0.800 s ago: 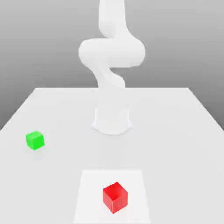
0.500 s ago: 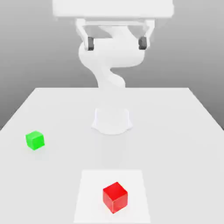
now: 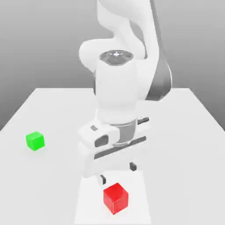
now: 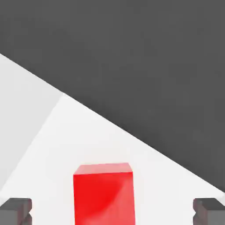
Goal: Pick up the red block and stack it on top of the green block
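Hand [image 3: 117, 172] spread wide, holding nothing. Red block [image 3: 116, 198] on the tabletop [image 3: 184, 145] just below and ahead of its fingertips, between them in the hand view. Probably rigid, light, glossy, maybe slick: pinch opposite flat faces, mid-height. Green block [image 3: 35, 140] well apart.

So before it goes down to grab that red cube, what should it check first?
1. Fingers open wider than the red block: ok, a fingertip shows on each side in the hand view.
2. Gripper above the block, not touching: ok.
3. Block centred between the fingers: ok, roughly.
4. Top of the green block free for stacking: ok.
5. Fingers squared to the block's faces: cannot tell.
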`<state>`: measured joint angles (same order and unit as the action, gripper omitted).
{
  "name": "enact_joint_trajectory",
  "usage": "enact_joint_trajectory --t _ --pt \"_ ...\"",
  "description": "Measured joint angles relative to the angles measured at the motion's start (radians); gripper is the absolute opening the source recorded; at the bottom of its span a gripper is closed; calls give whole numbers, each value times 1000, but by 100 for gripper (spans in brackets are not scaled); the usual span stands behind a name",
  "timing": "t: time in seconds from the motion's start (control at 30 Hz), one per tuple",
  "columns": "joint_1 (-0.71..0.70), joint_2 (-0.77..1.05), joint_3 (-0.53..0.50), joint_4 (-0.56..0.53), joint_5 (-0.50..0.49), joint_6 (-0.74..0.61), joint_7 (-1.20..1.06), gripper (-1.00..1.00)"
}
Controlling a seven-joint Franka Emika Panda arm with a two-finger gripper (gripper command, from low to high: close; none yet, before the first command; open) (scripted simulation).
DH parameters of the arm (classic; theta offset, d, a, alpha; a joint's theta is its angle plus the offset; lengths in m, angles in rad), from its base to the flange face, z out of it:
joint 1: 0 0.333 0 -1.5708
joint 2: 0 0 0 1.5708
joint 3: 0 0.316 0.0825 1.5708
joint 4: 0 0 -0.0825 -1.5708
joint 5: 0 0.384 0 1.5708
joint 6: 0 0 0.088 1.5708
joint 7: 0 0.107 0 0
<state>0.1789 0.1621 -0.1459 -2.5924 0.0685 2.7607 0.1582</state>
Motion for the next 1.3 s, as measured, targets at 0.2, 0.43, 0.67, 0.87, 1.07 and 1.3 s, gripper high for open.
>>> enact_joint_trajectory --t 0.2,0.43,0.67,0.87,1.07,1.3 --pt "-36 164 49 21 58 134 -49 -100" --pt "-31 136 40 17 44 110 -39 -100" --pt "-105 -86 -63 -40 -79 -48 26 -100" --pt "-392 -238 -191 -132 -225 -94 60 -100" --pt "-610 -365 -335 -231 -338 -117 72 -100" --pt "-789 -422 -463 -316 -392 -86 58 -100"
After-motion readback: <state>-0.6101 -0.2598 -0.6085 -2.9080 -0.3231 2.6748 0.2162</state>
